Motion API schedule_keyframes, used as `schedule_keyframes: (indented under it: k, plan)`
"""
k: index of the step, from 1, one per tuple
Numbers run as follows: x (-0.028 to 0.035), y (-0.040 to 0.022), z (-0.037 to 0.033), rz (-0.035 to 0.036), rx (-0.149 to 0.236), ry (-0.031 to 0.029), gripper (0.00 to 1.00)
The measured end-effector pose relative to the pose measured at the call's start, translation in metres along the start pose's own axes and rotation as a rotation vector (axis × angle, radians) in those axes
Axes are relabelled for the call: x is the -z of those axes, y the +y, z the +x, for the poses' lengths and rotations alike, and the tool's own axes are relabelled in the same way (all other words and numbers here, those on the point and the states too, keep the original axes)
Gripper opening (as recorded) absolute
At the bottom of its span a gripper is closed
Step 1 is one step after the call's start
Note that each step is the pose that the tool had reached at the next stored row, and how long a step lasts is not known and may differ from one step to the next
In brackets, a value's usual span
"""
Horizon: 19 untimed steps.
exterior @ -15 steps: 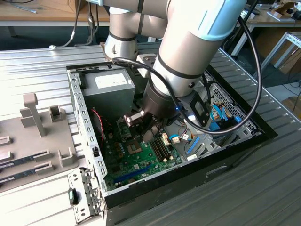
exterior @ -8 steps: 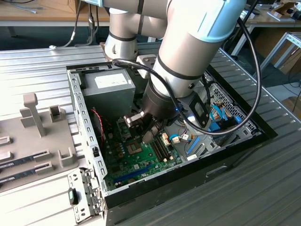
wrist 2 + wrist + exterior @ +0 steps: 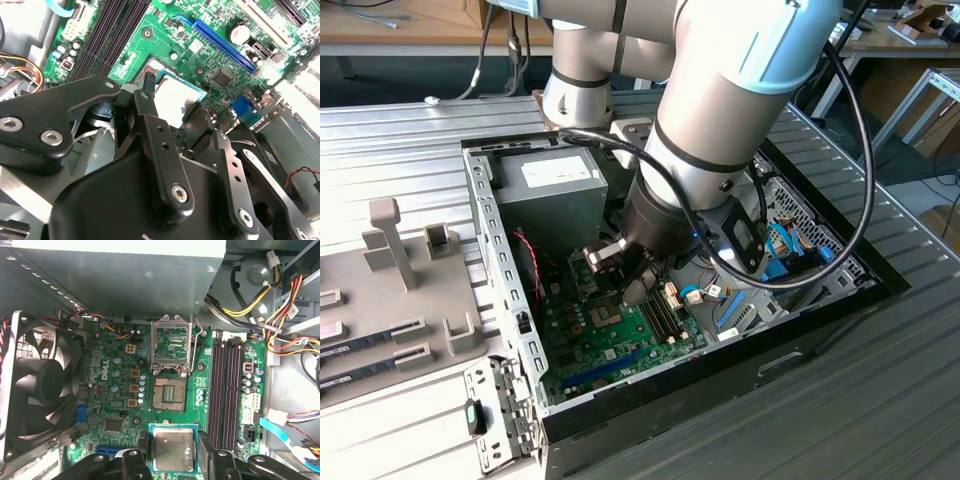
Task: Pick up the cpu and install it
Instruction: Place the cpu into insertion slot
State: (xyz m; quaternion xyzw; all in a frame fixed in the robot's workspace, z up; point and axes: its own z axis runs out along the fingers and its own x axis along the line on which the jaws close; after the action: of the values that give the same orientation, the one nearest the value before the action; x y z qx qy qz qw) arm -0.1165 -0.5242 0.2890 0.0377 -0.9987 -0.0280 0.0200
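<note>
We see the gripper [image 3: 632, 288] low inside the open computer case [image 3: 483, 235], its fingers [image 3: 142, 454] pinching the cpu [image 3: 172, 449] by 2 opposite edges. The cpu sits over the green motherboard [image 3: 115, 385], close to the bare socket [image 3: 170, 395] but not in it. The socket's load frame [image 3: 172, 346] stands flipped open. In the exterior view, the power supply [image 3: 545, 185] lies at 11 o'clock from the gripper.
</note>
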Motion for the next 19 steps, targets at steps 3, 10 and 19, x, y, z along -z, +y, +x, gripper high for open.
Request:
schedule_keyframes:
  k: [3, 10, 19]
  plan:
    - [-0.0005, -0.0002, 0.0000, 0.0000, 0.000, 0.0000, 0.47]
    - [-0.0020, -0.0006, 0.0000, 0.0000, 0.000, 0.0000, 0.47]
    - [-0.0040, -0.0010, -0.0001, 0.0000, 0.000, 0.0000, 0.47]
